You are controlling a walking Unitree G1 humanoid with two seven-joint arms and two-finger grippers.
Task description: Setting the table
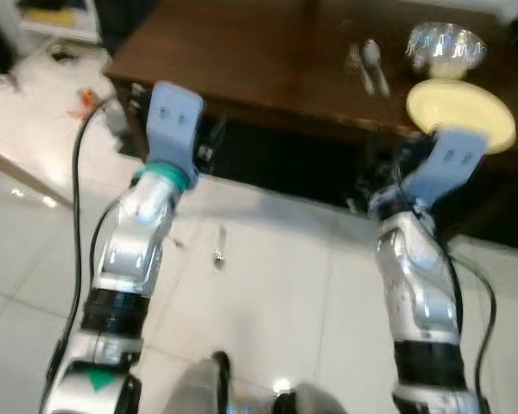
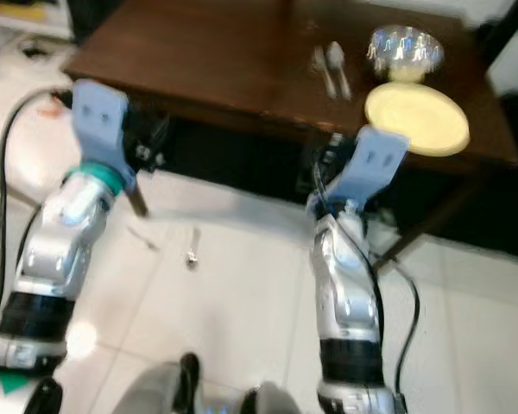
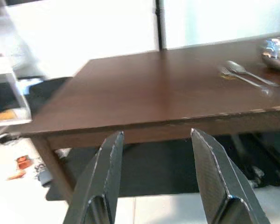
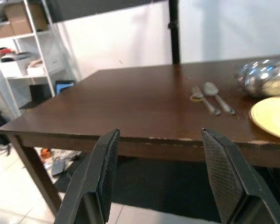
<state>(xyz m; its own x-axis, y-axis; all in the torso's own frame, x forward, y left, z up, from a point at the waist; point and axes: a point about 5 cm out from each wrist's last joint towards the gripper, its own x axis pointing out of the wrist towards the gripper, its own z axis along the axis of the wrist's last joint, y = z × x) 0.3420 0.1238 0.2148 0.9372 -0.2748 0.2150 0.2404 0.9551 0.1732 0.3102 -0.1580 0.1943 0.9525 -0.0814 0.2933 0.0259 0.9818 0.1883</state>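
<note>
dark wood worktop [image 1: 242,60] with yellow plate [image 1: 460,114], steel bowl [image 1: 445,48], fork [image 1: 357,62], spoon [image 1: 375,62] at 1 o'clock; left hand [image 3: 156,179] and right hand [image 4: 161,179] both open, empty, short of near edge.

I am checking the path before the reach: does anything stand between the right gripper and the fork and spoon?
Nothing visible does. The right gripper, fingers open, faces bare table up to the fork and spoon.

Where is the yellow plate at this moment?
The yellow plate lies on the dark wooden table, at its near edge on the robot's right, just in front of the shiny metal bowl and right of the fork and spoon.
</note>
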